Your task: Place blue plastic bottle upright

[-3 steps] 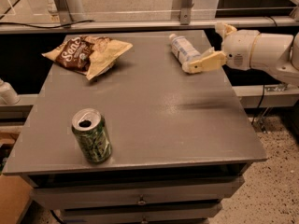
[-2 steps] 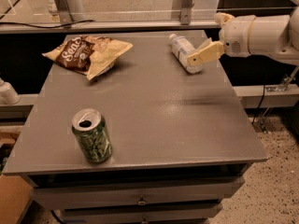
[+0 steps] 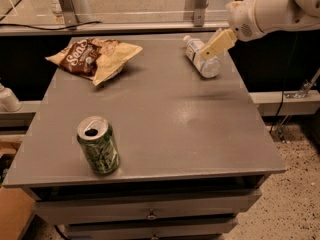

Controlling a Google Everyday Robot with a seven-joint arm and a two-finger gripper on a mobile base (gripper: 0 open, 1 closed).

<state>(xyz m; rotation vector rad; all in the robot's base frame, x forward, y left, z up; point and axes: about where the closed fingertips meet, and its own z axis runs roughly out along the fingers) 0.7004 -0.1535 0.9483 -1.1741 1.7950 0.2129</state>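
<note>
The blue plastic bottle [image 3: 202, 60] lies on its side at the far right of the grey table [image 3: 165, 119], its white cap pointing toward the back edge. My gripper [image 3: 214, 47] reaches in from the upper right on a white arm and hangs just over the bottle's upper side, partly hiding its label. Whether it touches the bottle cannot be told.
A green soda can [image 3: 98, 145] stands upright near the front left corner. A brown and tan chip bag [image 3: 94, 57] lies at the back left. A railing and glass panel run behind the table. Drawers sit under the tabletop.
The arm has risen and drawn back toward the far edge, so the gripper now sits above the bottle rather than beside it. The bottle has shifted slightly to the right; the can and bag have not moved.
</note>
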